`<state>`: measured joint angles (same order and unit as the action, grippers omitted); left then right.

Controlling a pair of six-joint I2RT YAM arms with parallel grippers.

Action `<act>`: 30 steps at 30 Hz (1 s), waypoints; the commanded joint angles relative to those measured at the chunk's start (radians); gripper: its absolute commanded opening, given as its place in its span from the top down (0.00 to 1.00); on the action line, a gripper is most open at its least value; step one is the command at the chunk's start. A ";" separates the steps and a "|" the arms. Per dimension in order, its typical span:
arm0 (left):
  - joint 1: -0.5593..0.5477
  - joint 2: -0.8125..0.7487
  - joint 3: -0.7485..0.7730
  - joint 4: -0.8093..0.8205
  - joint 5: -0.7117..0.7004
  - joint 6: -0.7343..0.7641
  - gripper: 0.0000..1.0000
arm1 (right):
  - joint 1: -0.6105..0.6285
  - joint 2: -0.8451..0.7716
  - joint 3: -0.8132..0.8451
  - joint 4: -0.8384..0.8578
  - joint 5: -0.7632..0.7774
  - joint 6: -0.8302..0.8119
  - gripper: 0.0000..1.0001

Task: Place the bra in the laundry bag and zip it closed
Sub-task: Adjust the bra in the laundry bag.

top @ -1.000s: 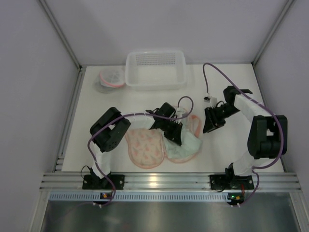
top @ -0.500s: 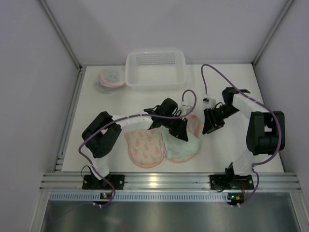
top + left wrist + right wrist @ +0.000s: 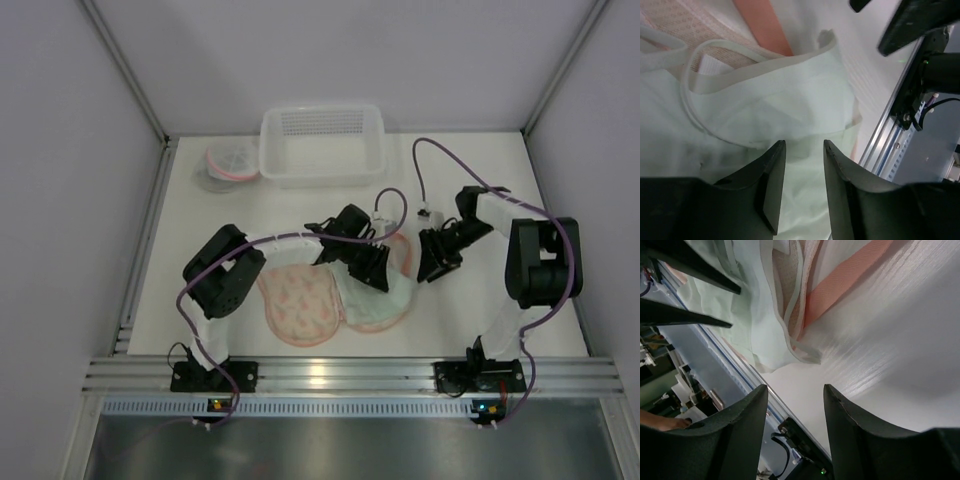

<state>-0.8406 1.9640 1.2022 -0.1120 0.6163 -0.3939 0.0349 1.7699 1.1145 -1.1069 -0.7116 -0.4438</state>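
The bra [image 3: 300, 305] lies at the table's near middle, its pink patterned cup on the left and a pale green cup [image 3: 385, 300] on the right. My left gripper [image 3: 378, 275] hangs low over the green cup, its jaws open; in the left wrist view pale fabric [image 3: 775, 95] fills the gap between the fingertips [image 3: 777, 150] without being pinched. My right gripper [image 3: 428, 270] stands open just right of the bra, over bare table. In its wrist view the green cup's edge [image 3: 770, 335] and a salmon strap [image 3: 840, 285] lie ahead. The laundry bag [image 3: 230, 162], a flattened grey disc with a pink rim, sits at the back left.
A white plastic basket [image 3: 322, 142] stands at the back centre, next to the laundry bag. A purple cable [image 3: 425, 170] loops above the right arm. The metal rail [image 3: 330, 375] runs along the near table edge, close to the bra.
My left gripper's jaws have spread apart over the green cup and its arm has shifted slightly. The right gripper has sunk a little lower and widened slightly.
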 commanded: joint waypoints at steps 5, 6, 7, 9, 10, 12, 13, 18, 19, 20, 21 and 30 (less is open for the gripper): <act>0.049 -0.270 0.065 -0.207 -0.027 0.174 0.53 | 0.003 0.043 0.064 0.045 -0.037 0.005 0.51; 0.069 -0.284 0.053 -0.219 -0.032 0.173 0.52 | 0.010 0.046 0.064 0.051 -0.034 0.004 0.51; 0.118 -0.298 0.047 -0.232 -0.041 0.173 0.52 | 0.020 0.049 0.061 0.056 -0.034 0.005 0.51; 0.179 -0.298 0.039 -0.285 -0.069 0.176 0.51 | 0.031 0.060 0.059 0.077 -0.032 0.011 0.51; 0.213 -0.292 0.042 -0.299 -0.082 0.181 0.51 | 0.036 0.065 0.059 0.081 -0.032 0.013 0.51; 0.308 -0.274 0.060 -0.314 -0.116 0.204 0.50 | 0.052 0.079 0.062 0.096 -0.034 0.019 0.51; 0.363 -0.266 0.077 -0.314 -0.124 0.214 0.48 | 0.062 0.082 0.064 0.102 -0.034 0.019 0.51; 0.419 -0.134 0.207 -0.376 -0.167 0.308 0.46 | 0.098 0.091 0.053 0.093 -0.052 0.005 0.52; 0.420 -0.114 0.232 -0.377 -0.168 0.313 0.45 | 0.112 0.091 0.050 0.093 -0.054 0.002 0.54; 0.422 -0.102 0.241 -0.376 -0.168 0.319 0.44 | 0.120 0.091 0.050 0.091 -0.054 0.002 0.54; 0.420 -0.071 0.252 -0.376 -0.162 0.325 0.44 | 0.125 0.089 0.048 0.090 -0.054 -0.001 0.56; 0.419 0.068 0.387 -0.377 -0.130 0.375 0.43 | 0.151 0.077 0.062 0.053 -0.095 -0.021 1.00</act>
<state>-0.4229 2.0113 1.5242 -0.4866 0.4557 -0.0570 0.1757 1.8603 1.1416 -1.0389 -0.7586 -0.4377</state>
